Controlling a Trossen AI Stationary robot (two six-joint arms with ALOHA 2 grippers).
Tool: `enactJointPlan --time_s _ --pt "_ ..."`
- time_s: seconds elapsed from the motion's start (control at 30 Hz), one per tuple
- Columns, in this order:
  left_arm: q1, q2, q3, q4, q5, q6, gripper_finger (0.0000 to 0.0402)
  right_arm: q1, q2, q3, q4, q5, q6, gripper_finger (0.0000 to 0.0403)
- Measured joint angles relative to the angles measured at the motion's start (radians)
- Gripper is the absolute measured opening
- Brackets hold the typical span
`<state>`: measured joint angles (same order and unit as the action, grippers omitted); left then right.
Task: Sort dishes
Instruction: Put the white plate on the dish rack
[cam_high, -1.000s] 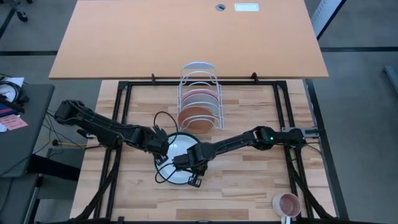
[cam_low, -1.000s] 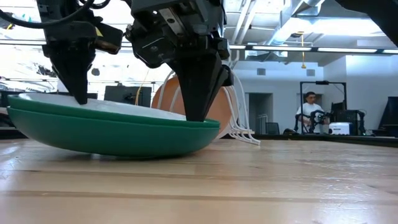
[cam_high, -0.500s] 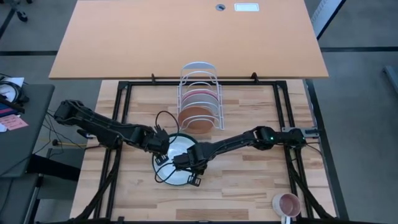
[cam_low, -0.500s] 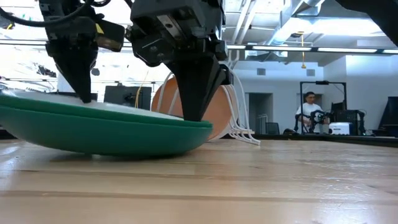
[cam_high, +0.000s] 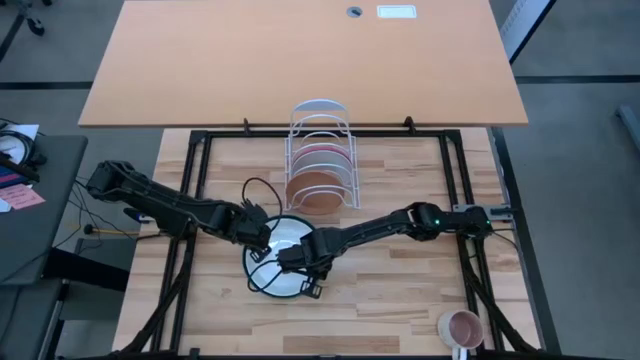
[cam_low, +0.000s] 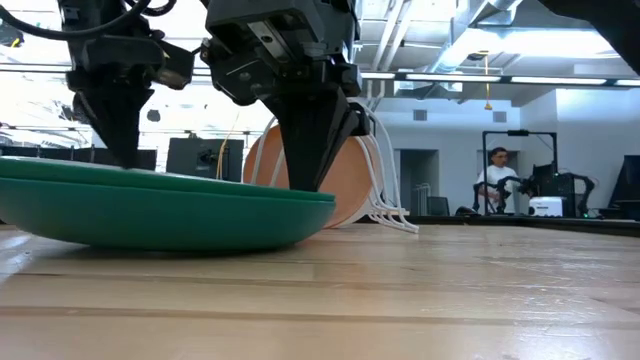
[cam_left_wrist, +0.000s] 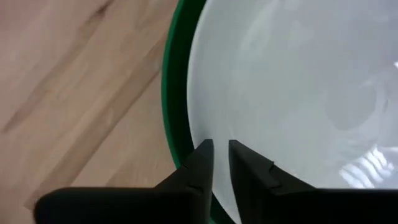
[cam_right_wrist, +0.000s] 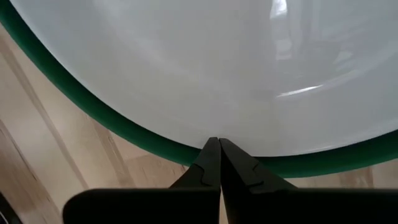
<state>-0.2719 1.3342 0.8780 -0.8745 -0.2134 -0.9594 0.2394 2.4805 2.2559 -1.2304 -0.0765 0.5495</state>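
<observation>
Since a second before, the stacked plates had slid a little leftward and settled flatter on the table (cam_high: 400, 290), the green rim no longer tipped up on the left in the low view, and my left gripper's fingers had closed slightly.

Nearest me, at the table's near right corner, the small pink mug (cam_high: 463, 327) stood well apart from everything else.

Near the middle of the table lay the dark green plate (cam_low: 150, 210) with the white plate (cam_high: 283, 250) nested inside it. My right gripper (cam_right_wrist: 218, 144) had its fingers pressed together, with nothing between them, and its tips touched down at the near right edge of the stack, right where the white plate met the green rim. My left gripper (cam_left_wrist: 221, 148) stood at the stack's left edge; its fingers were spread by a narrow gap, the tips resting on the white plate just inside the green rim, and nothing was pinched between them.

Just beyond the stack stood the white wire rack (cam_high: 320, 125). The terracotta-brown plate (cam_high: 313, 190) sat upright in its nearest slot, and the magenta-pink plate (cam_high: 320, 154) stood upright in a slot behind it.

Farther still, past the rack, was a bare orange tabletop (cam_high: 250, 70). In the low view, a person (cam_low: 497, 176) sat in the room behind the table.
</observation>
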Motion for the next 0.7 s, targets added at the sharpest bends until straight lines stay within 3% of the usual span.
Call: enactJointPlan --time_s 0.33,0.7 --pt "-0.013 0.000 0.000 -0.151 -0.026 -0.088 0.0090 -0.001 -0.001 0.000 0.008 -0.006 0.003 0.0004" --pt "-0.029 0.001 0.000 -0.088 -0.042 -0.029 0.0091 0.001 0.000 -0.001 0.002 -0.010 0.003 0.0004"
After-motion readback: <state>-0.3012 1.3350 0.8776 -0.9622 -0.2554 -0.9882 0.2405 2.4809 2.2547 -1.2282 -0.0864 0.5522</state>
